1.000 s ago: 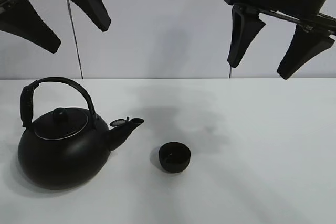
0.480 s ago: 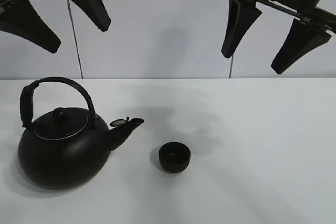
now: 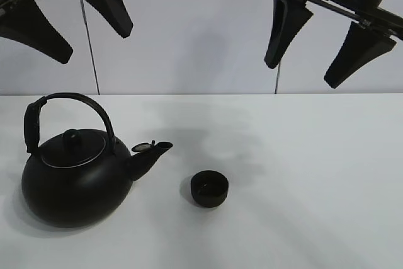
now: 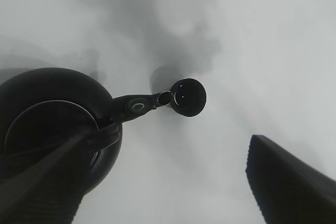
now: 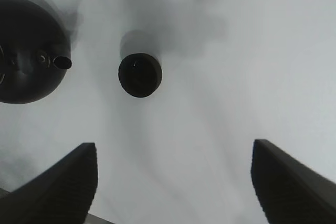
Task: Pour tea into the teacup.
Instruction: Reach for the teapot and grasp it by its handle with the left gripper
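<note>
When viewed from the high camera, filling the whole lower half of the frame: white table (image 3: pixel 315 187), meeting a pale wall across the middle.

Next in size, at lower left: big round black kettle (image 3: pixel 69 187), upright on the table, arched handle (image 3: pixel 82 100) over a knobbed lid (image 3: pixel 73 146), spout (image 3: pixel 151 155) aimed right toward the centre of the frame (small flap standing at its tip).

Hanging at upper left, well above the kettle and touching nothing: left gripper (image 3: pixel 93 43), dark fingers spread wide, nothing between them.

At upper right, likewise high over the table: right gripper (image 3: pixel 301 74), fingers parted, gripping nothing.

Smallest, at lower centre: low black teacup (image 3: pixel 210 188), no handle, upright on the table, just right of the spout tip, near it but apart, well below both grippers.

Seen from the left wrist camera, spout tip and cup rim almost edge to edge; from the right wrist camera, a clear strip of table between them.
</note>
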You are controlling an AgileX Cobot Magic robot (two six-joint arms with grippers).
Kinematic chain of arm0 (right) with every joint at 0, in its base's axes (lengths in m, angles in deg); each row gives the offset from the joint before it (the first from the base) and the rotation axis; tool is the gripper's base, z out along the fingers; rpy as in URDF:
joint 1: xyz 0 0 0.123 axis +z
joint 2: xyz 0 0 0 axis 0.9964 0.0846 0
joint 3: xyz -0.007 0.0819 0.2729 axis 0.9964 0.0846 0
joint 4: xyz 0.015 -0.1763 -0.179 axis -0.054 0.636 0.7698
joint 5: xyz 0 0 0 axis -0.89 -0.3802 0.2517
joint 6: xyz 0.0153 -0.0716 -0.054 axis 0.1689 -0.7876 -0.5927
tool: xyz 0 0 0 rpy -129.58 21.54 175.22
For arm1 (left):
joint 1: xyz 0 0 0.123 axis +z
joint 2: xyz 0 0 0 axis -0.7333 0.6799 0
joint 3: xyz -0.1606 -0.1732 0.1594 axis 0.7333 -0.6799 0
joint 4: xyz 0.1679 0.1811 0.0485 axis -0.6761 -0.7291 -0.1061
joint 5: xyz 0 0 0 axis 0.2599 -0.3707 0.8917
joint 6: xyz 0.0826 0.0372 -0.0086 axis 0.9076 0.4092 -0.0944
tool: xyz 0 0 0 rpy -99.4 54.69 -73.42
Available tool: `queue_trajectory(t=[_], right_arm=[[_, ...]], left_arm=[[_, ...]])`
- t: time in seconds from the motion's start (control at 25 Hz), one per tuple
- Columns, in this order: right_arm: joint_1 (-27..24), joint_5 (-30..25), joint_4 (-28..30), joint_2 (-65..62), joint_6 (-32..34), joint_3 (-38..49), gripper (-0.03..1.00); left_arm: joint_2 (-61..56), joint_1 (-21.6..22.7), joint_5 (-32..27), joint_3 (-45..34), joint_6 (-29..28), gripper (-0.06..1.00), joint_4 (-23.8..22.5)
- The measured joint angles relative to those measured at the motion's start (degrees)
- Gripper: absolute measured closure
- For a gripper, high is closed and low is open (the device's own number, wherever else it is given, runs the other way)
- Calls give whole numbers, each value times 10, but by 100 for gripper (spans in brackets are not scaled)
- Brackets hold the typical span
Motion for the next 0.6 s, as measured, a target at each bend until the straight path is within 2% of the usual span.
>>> queue_trajectory(t=[0.36, 0.6], right_arm=[[0, 1, 0, 0, 0, 0, 41], [0, 4, 1, 0, 0, 0, 41]], left_arm=[[0, 0, 6, 0, 0, 35, 0], [0, 0, 57, 0, 4, 35, 0]])
